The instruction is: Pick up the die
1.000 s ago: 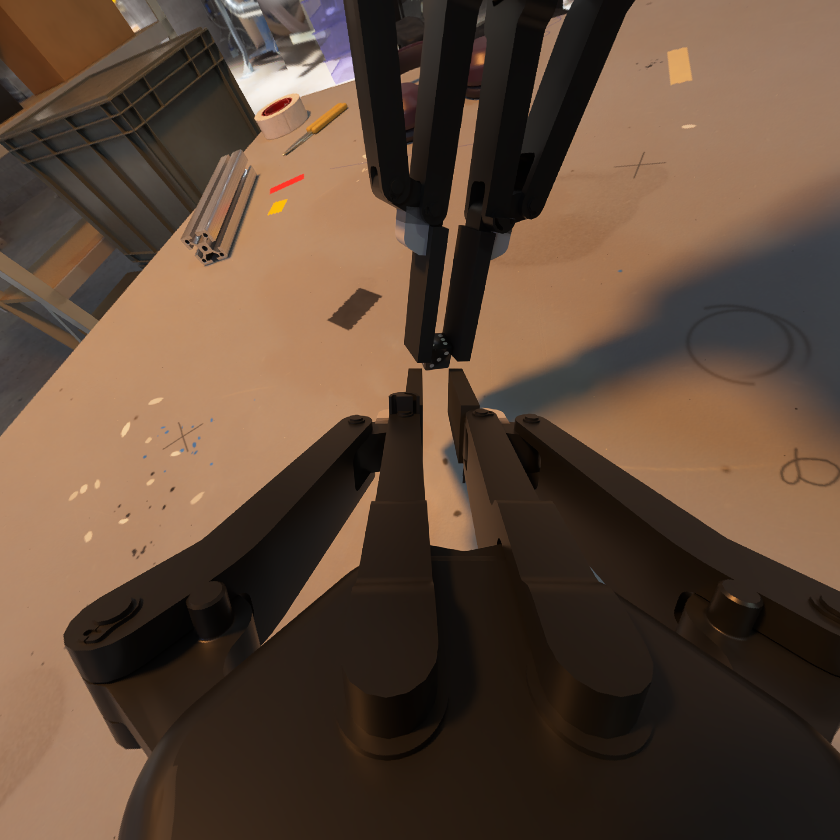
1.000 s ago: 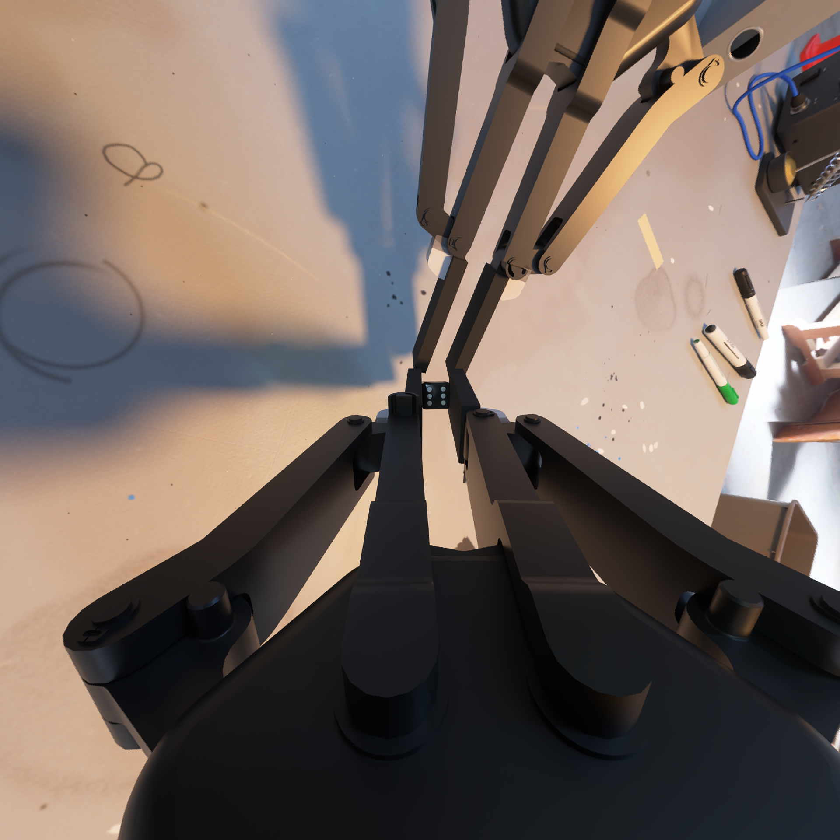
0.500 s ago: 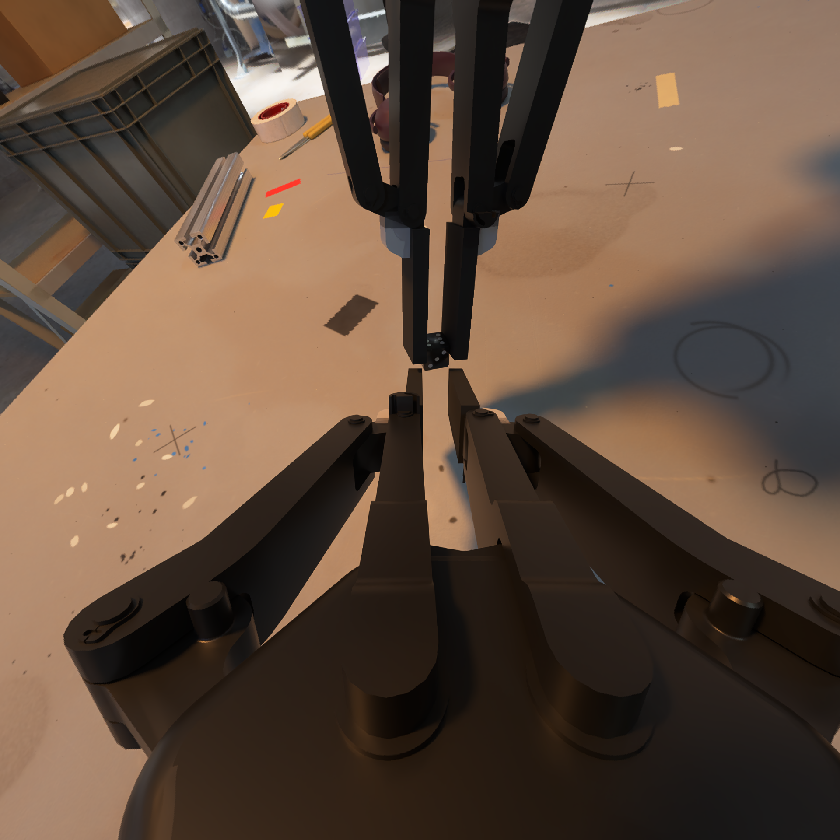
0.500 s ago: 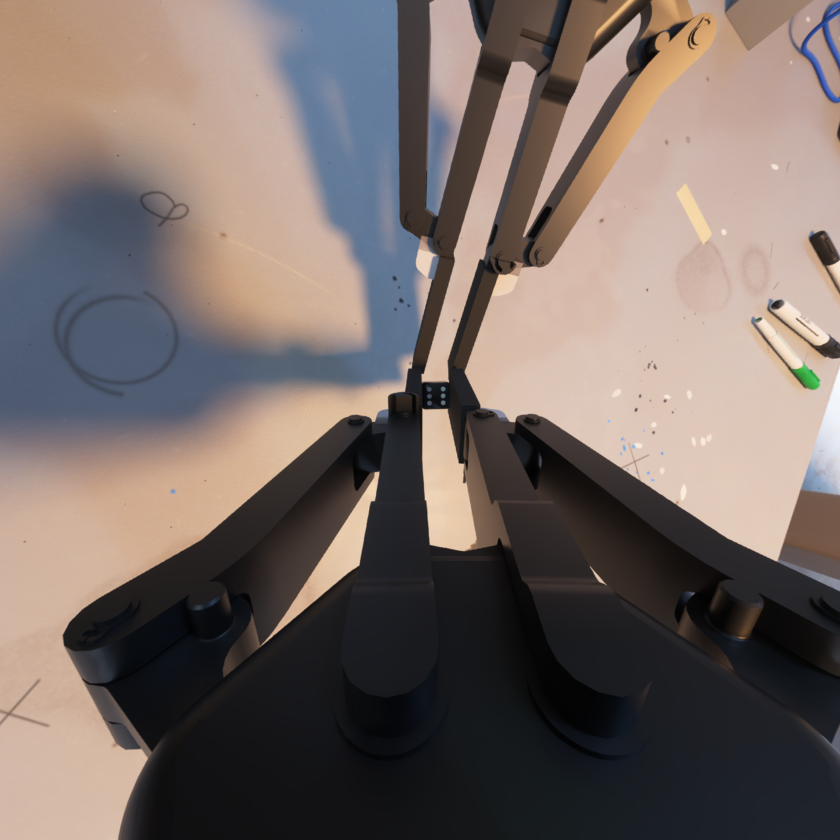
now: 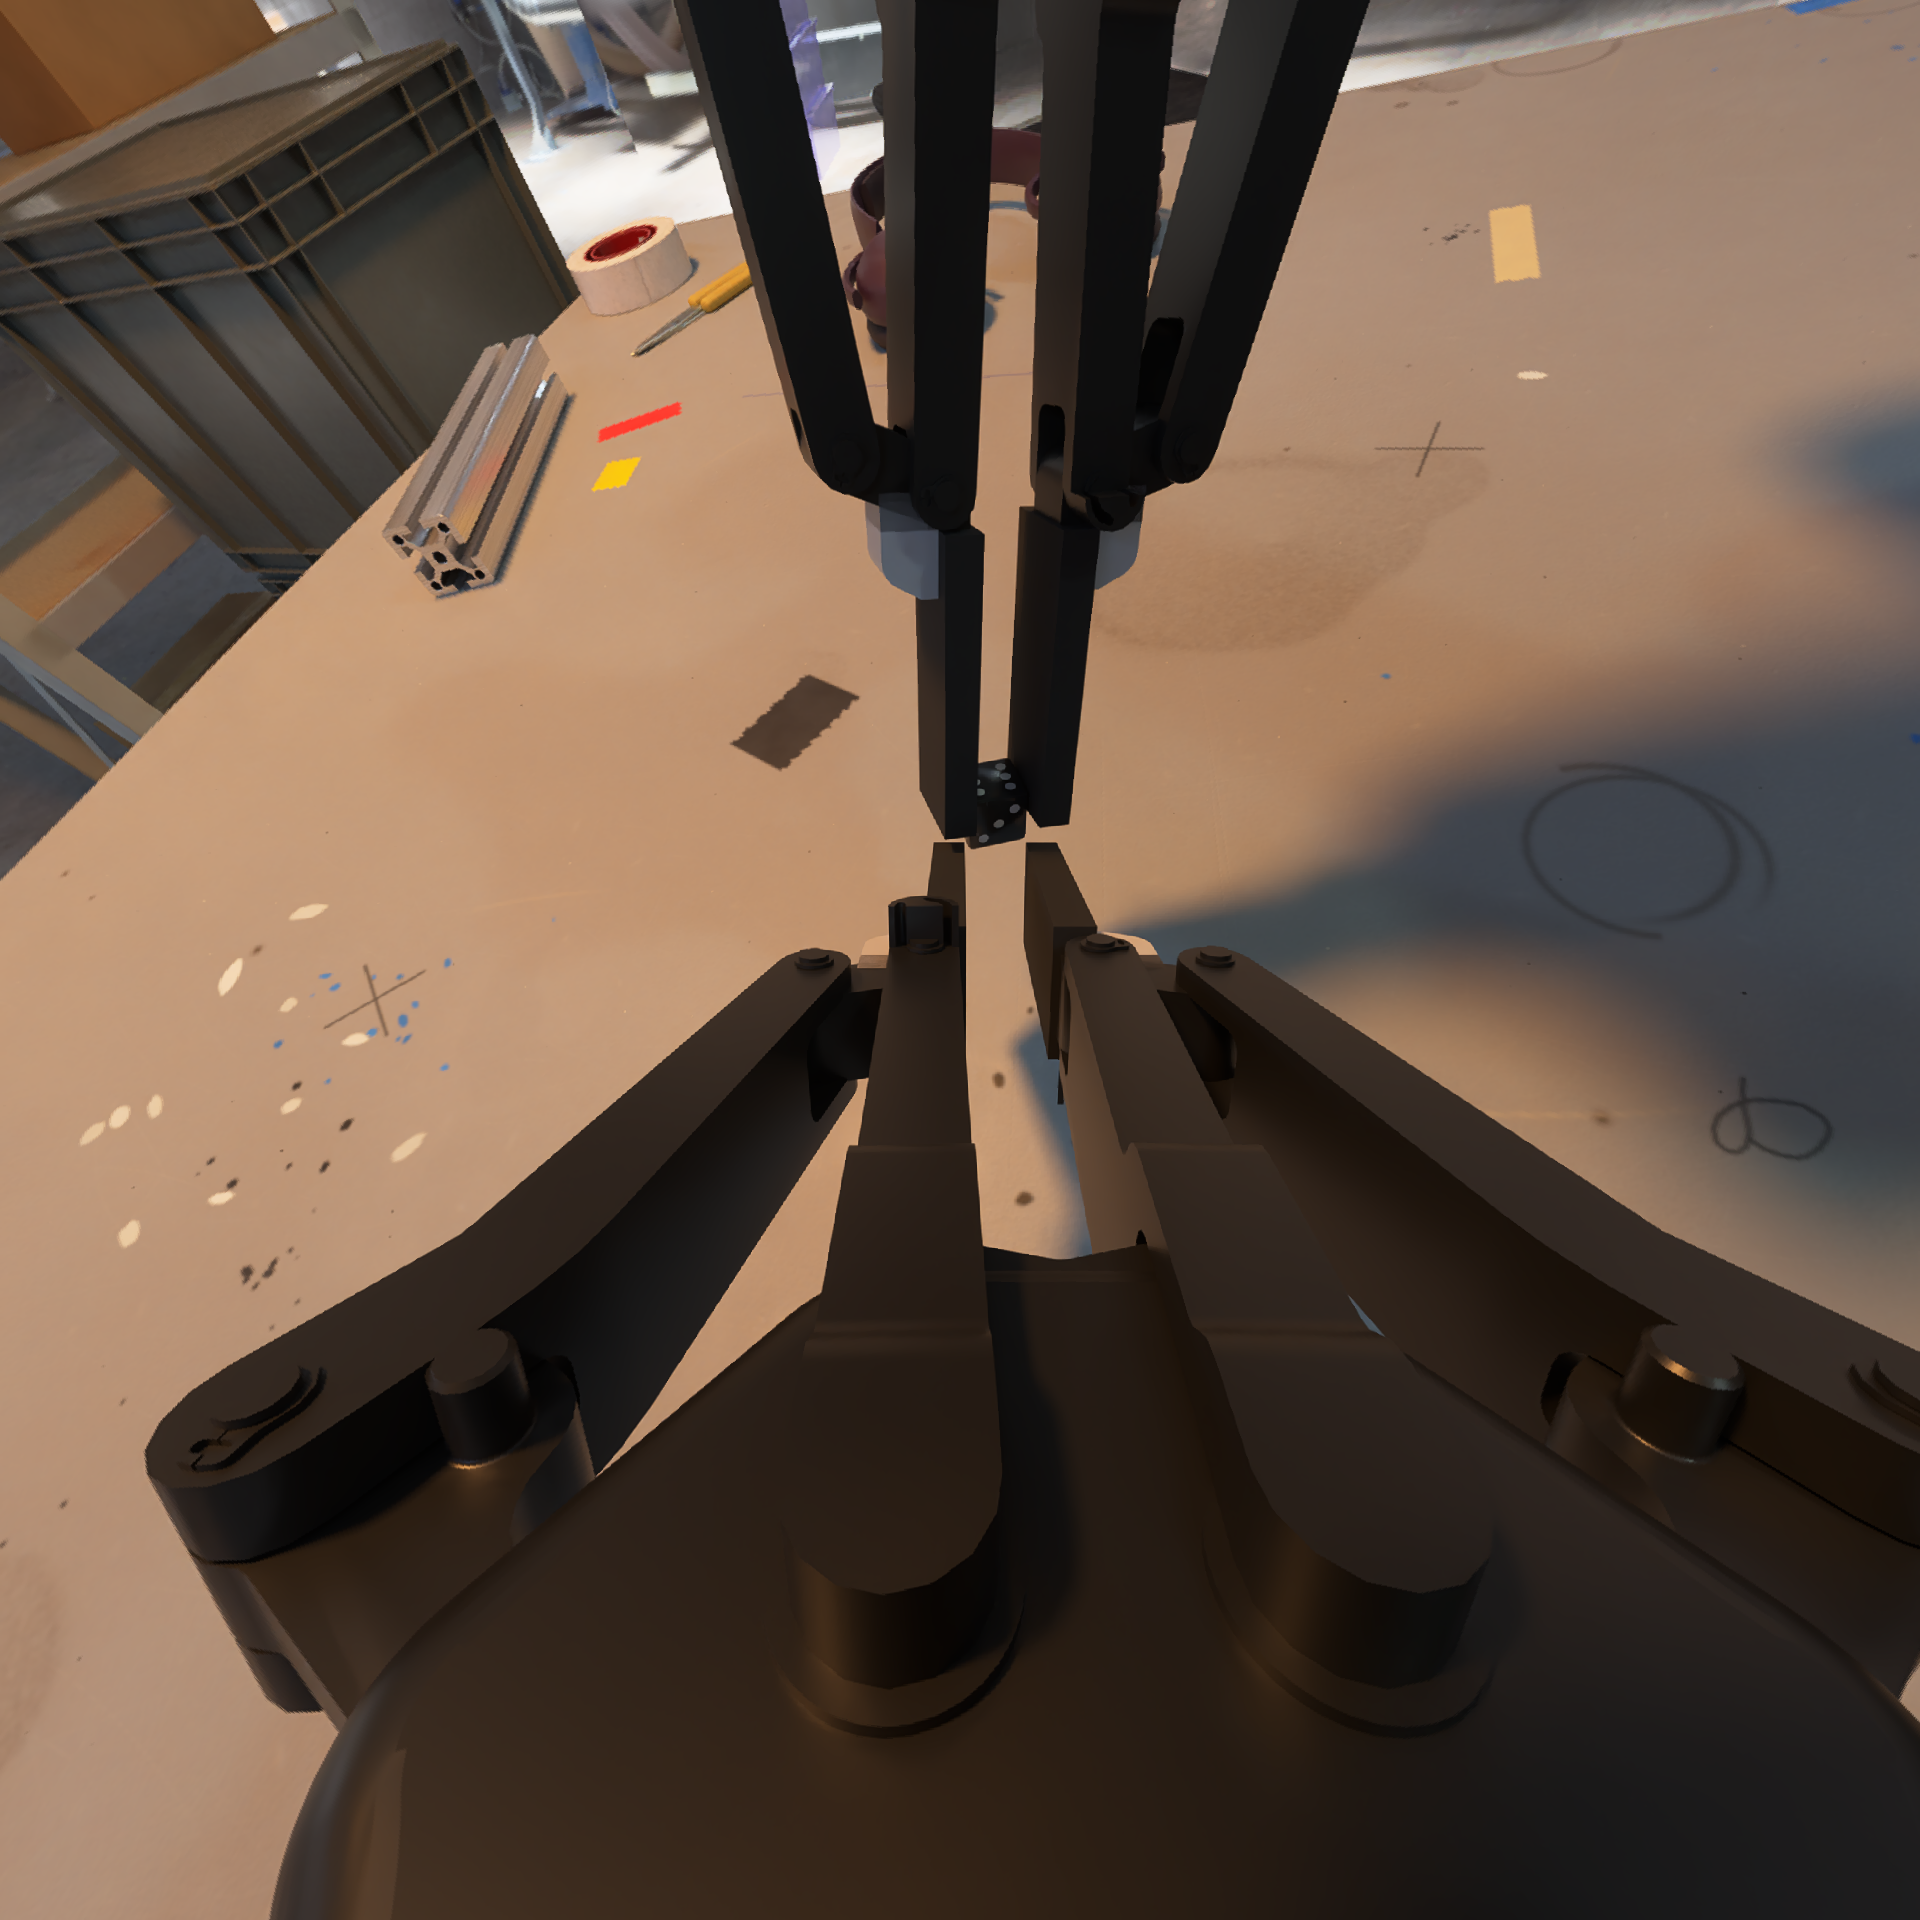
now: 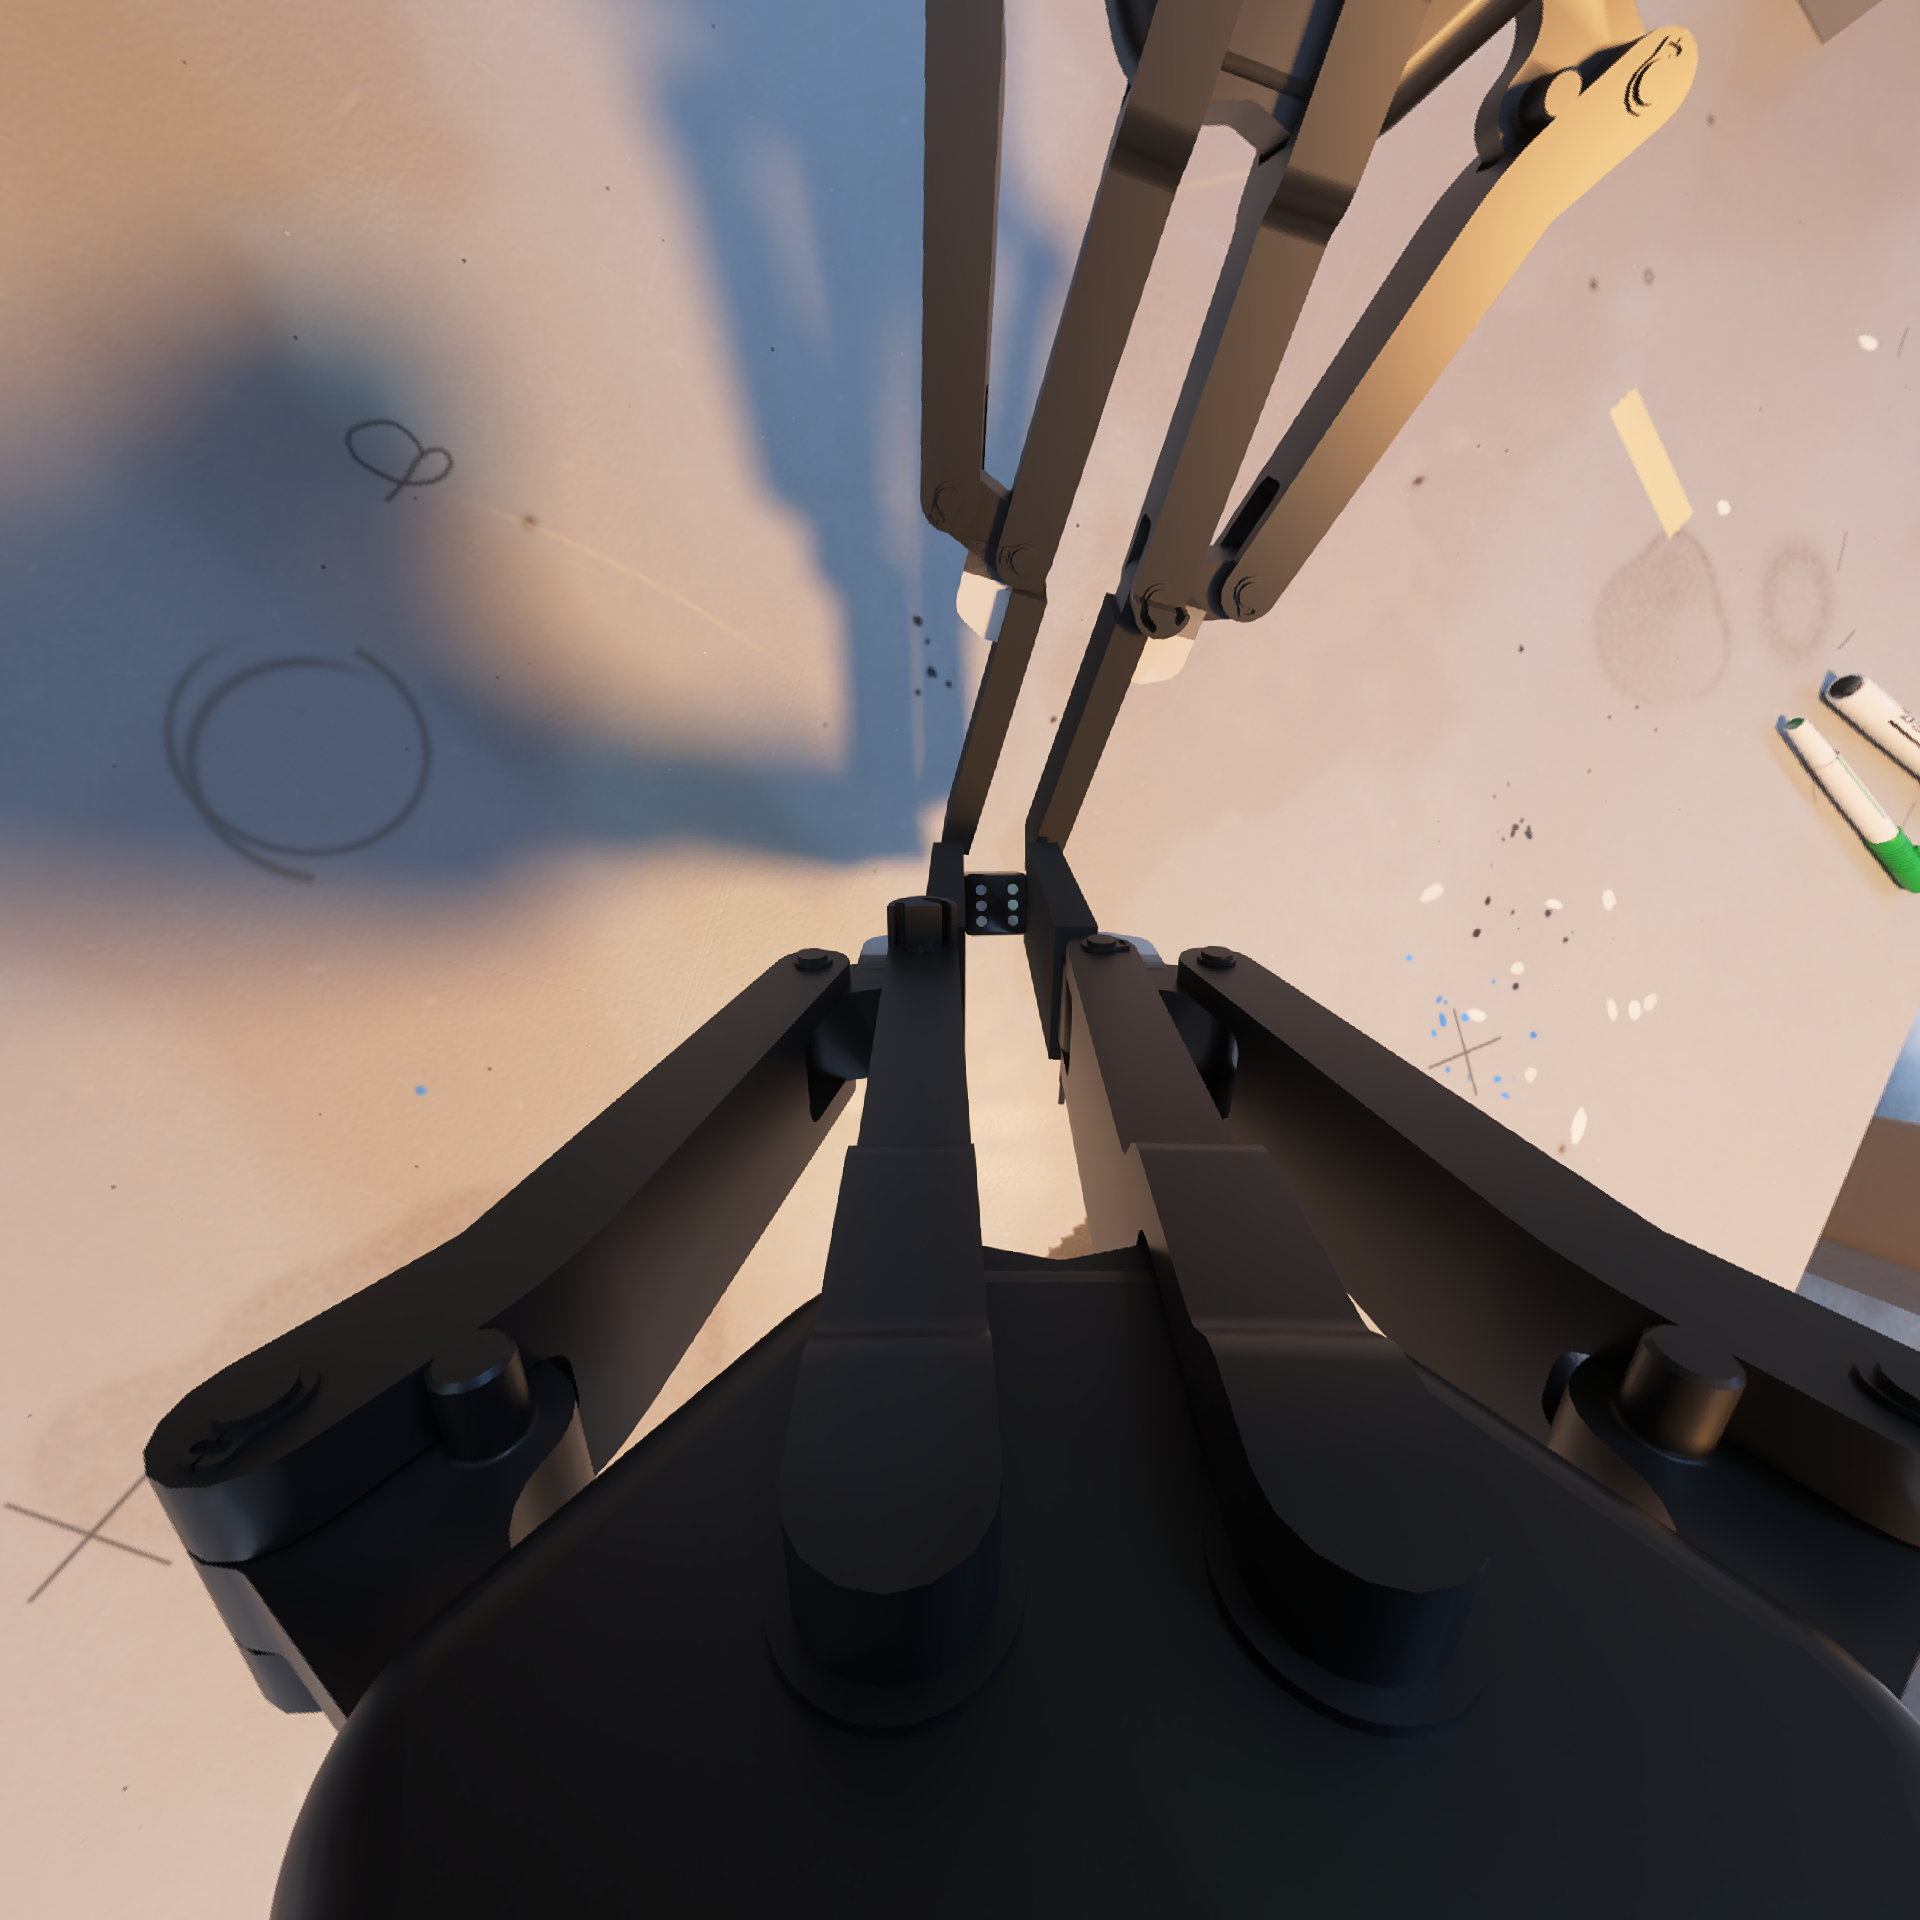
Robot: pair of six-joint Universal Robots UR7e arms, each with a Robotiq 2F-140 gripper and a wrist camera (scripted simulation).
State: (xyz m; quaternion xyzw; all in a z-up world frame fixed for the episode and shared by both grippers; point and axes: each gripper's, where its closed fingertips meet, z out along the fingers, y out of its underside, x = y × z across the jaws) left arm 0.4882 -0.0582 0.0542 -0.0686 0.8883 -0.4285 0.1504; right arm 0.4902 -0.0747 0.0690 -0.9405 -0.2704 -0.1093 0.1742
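1. Right gripper (image 6: 995,878) pinches the black die (image 6: 994,903) between its fingertips; six pale pips face the right wrist camera.
2. In the left wrist view the same die (image 5: 1000,811) sits clamped at the tip of the right gripper (image 5: 1000,821), which comes in from the far side, above the table (image 5: 520,831).
3. Left gripper (image 5: 992,868): fingers drawn close with a narrow gap, nothing between them, tips just short of the die.
4. In the right wrist view the left gripper (image 6: 1000,831) points at the die from the far side, fingertips almost meeting the right one's.
5. Table clutter, well away from the die: tape roll (image 5: 631,260), aluminium bar (image 5: 480,468), markers (image 6: 1849,790).
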